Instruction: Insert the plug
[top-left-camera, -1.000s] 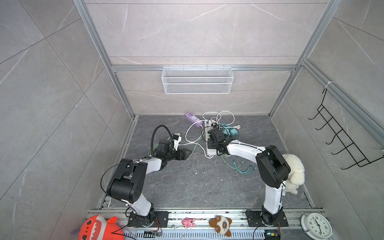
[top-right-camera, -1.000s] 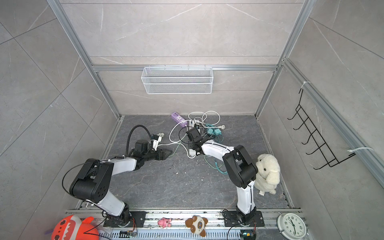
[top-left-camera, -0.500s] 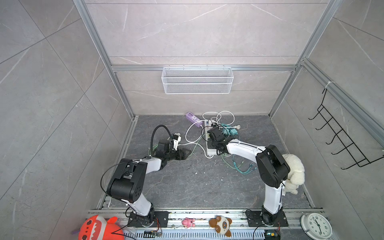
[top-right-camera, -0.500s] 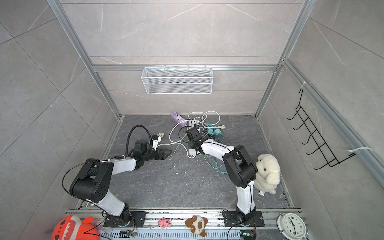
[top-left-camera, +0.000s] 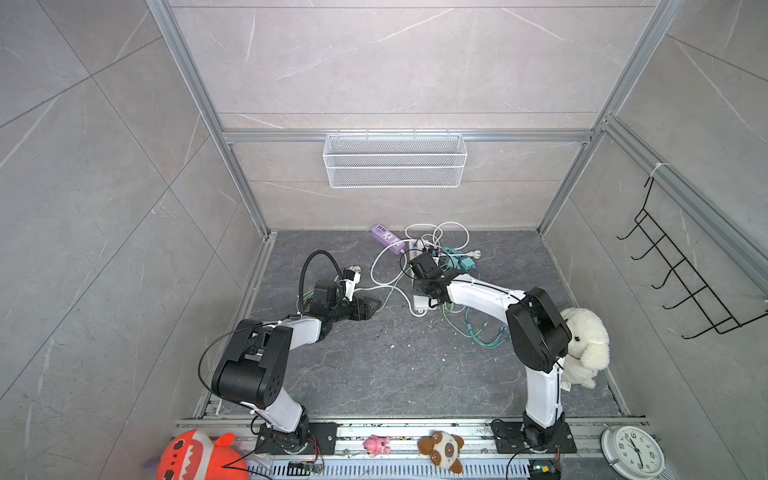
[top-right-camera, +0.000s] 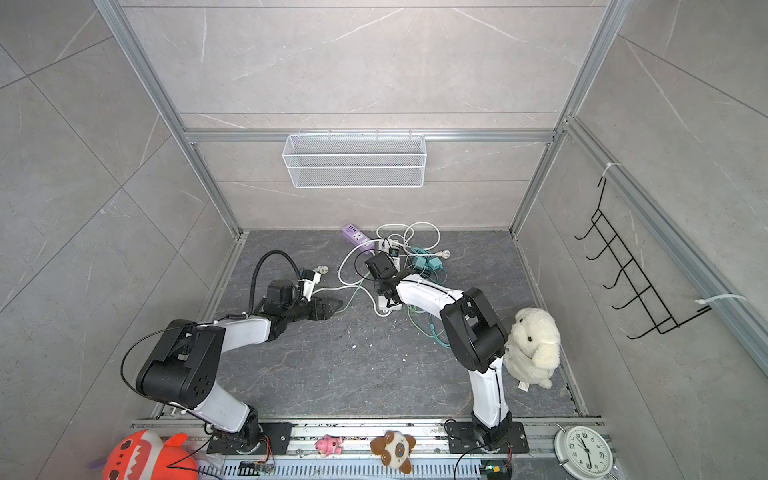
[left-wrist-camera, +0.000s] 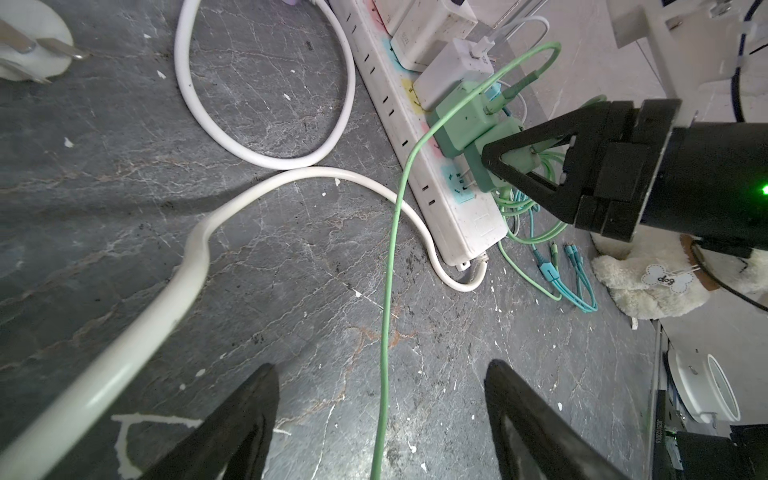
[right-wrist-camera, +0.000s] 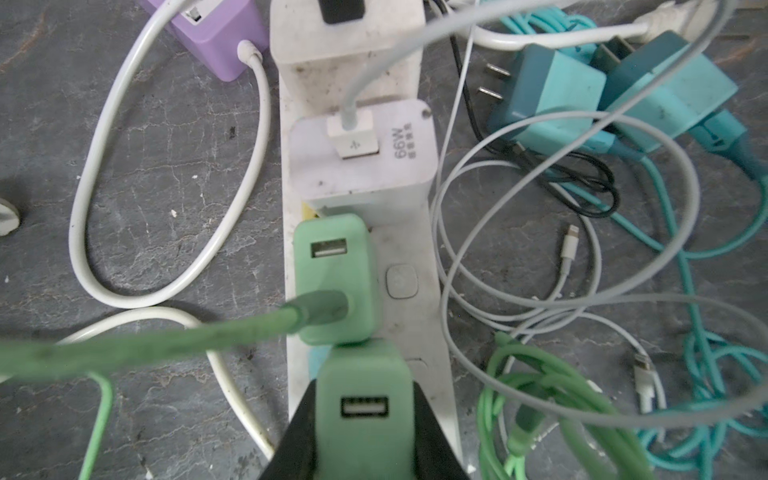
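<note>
Right tool (left-wrist-camera: 505, 166) is reaching in over the white power strip (left-wrist-camera: 453, 216). Its black fingers (right-wrist-camera: 295, 440) are pinching a mint-green charger plug (right-wrist-camera: 363, 382) from both sides, with the USB port facing the wrist camera. The plug is sitting at the end of the strip where the white cord leaves, over a blue-marked socket (left-wrist-camera: 459, 189). Its body is touching a second green charger (right-wrist-camera: 332, 274) standing in the next socket along. Cannot tell whether the prongs are fully home. A green cable (left-wrist-camera: 390, 270) is running from that second charger across the dark table (left-wrist-camera: 291, 270) and passing between the fingers of the left tool (left-wrist-camera: 380, 370). Left tool is hanging low over the table, jaws spread wide, gripping nothing, well apart from the strip. Further along the strip a white 66W charger (right-wrist-camera: 361, 166) is sitting with a white USB lead in it. Two teal chargers (right-wrist-camera: 552, 104) are lying unplugged beside the strip among loose cables. A purple power strip (right-wrist-camera: 216, 37) is lying on the strip's other side. In both top views a white plush dog (top-left-camera: 586, 345) is sitting beside the right arm.
</note>
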